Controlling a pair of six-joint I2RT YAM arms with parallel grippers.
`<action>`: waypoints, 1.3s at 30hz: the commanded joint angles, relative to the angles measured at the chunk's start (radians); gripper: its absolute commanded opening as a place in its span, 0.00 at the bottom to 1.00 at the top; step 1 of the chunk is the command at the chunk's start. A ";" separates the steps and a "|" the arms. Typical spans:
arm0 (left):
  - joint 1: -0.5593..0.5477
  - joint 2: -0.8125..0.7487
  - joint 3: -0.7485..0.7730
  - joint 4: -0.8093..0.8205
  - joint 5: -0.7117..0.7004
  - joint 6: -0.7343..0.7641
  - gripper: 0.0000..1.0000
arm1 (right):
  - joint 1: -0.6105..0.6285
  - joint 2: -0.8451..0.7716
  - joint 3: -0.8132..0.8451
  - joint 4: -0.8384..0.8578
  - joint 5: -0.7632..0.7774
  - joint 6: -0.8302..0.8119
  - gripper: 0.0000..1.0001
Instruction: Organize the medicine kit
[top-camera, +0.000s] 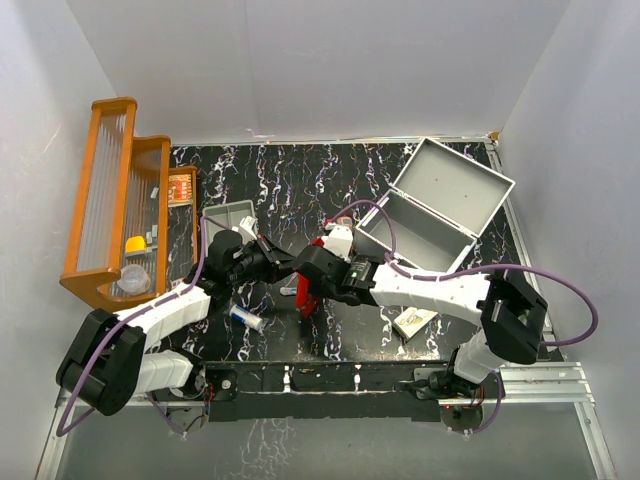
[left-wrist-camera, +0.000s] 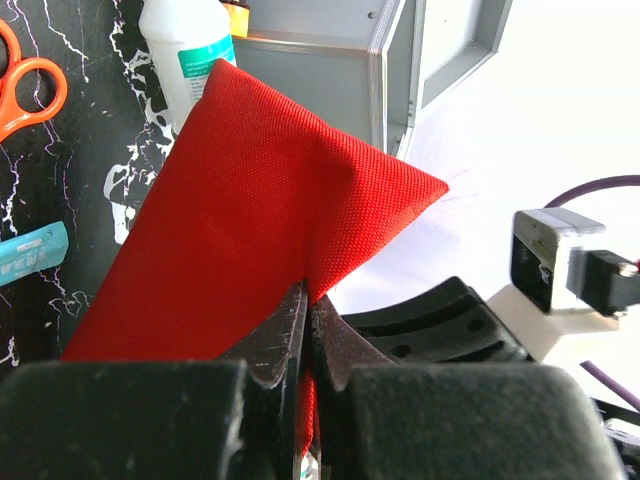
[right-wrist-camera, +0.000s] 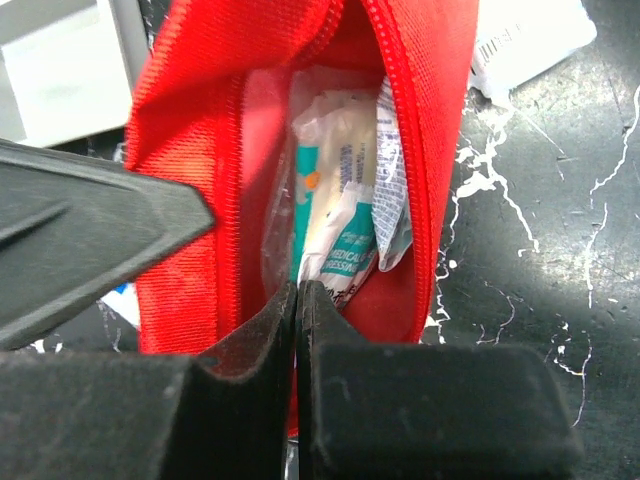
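Note:
The medicine kit (top-camera: 440, 205), a light-grey metal case, stands open at the back right; its wall shows in the left wrist view (left-wrist-camera: 340, 80). The red first-aid pouch (top-camera: 308, 292) is held up between both grippers at the table's middle. My left gripper (top-camera: 285, 262) is shut on a fold of its red fabric (left-wrist-camera: 250, 200). My right gripper (top-camera: 320, 270) is shut at the dressing packets inside the pouch's unzipped mouth (right-wrist-camera: 200, 120). Dressing packets (right-wrist-camera: 345, 200) sit inside the pouch. The left gripper's finger (right-wrist-camera: 90, 240) shows beside it.
A wooden rack (top-camera: 110, 200) stands at the far left, with a small grey tray (top-camera: 228, 215) near it. A white tube (top-camera: 245, 318) and a small box (top-camera: 415, 320) lie near the front. A white bottle (left-wrist-camera: 185, 50), orange scissors (left-wrist-camera: 25, 80) and a teal item (left-wrist-camera: 30, 255) lie beyond the pouch.

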 joint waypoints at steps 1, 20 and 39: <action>-0.004 -0.024 0.031 0.018 0.013 -0.014 0.00 | -0.001 -0.010 -0.045 0.071 -0.001 -0.027 0.01; -0.003 -0.032 0.076 -0.051 0.024 0.045 0.00 | -0.004 -0.180 0.009 0.001 0.097 -0.079 0.32; -0.004 0.016 0.118 -0.064 0.122 0.116 0.00 | -0.043 -0.127 -0.012 0.122 -0.221 -0.263 0.15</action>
